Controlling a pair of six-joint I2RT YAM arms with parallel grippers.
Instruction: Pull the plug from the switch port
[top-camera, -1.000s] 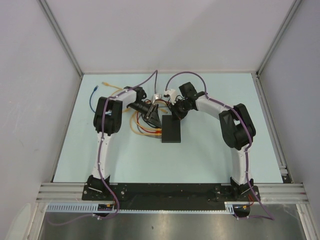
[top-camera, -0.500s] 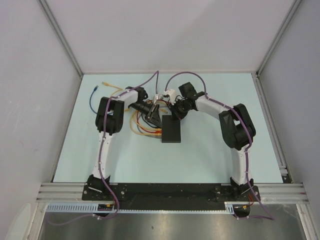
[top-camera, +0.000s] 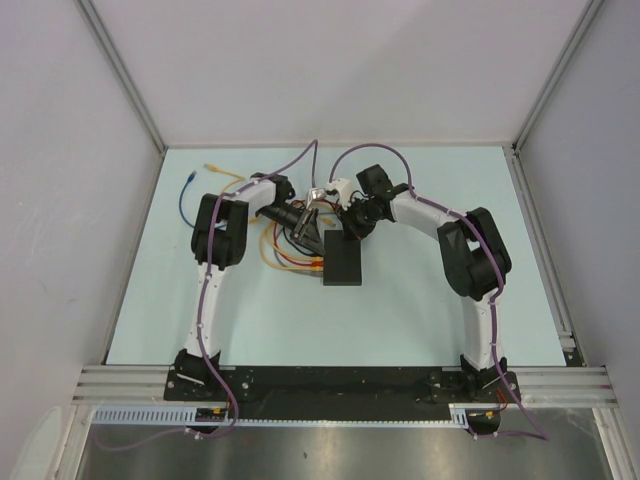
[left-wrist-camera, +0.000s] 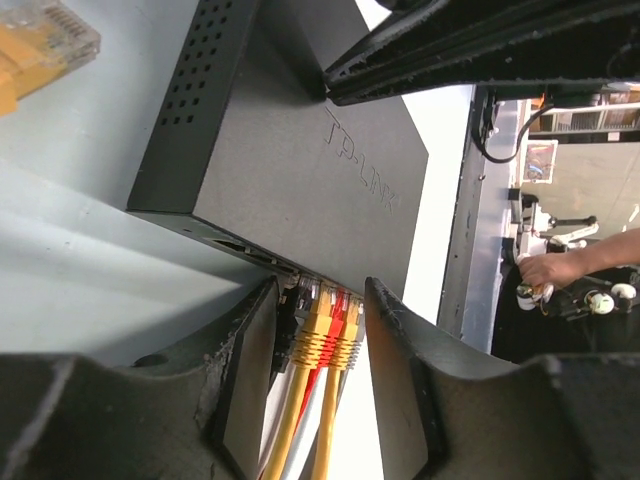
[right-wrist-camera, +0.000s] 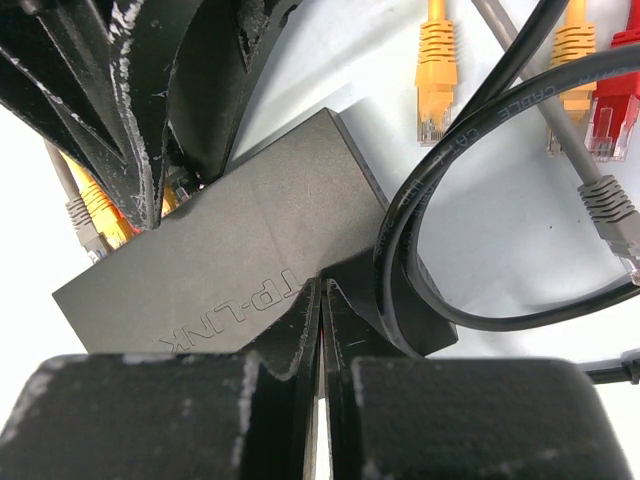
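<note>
The switch (top-camera: 342, 262) is a flat black box in the middle of the table, its top also showing in the left wrist view (left-wrist-camera: 300, 170) and the right wrist view (right-wrist-camera: 230, 260). Three plugs (left-wrist-camera: 330, 312), yellow, red and yellow, sit side by side in its ports. My left gripper (left-wrist-camera: 320, 295) is open and straddles these plugs, with a finger (left-wrist-camera: 245, 370) on each side and a visible gap on the right. My right gripper (right-wrist-camera: 322, 290) is shut on nothing, its tips resting on the switch's top near one edge. From above, the left gripper (top-camera: 308, 232) and right gripper (top-camera: 348, 226) meet at the switch's far end.
A black cable (right-wrist-camera: 400, 250) loops over the switch's corner beside my right fingers. Loose orange (right-wrist-camera: 437, 60), red (right-wrist-camera: 612, 100) and grey (right-wrist-camera: 610, 215) plugs lie on the pale blue table beyond. A blue cable (top-camera: 187, 190) lies at the far left, and orange cables (top-camera: 285, 258) trail left of the switch.
My left wrist has edged slightly right, towards the switch's ports. The right arm and the switch have not moved.
</note>
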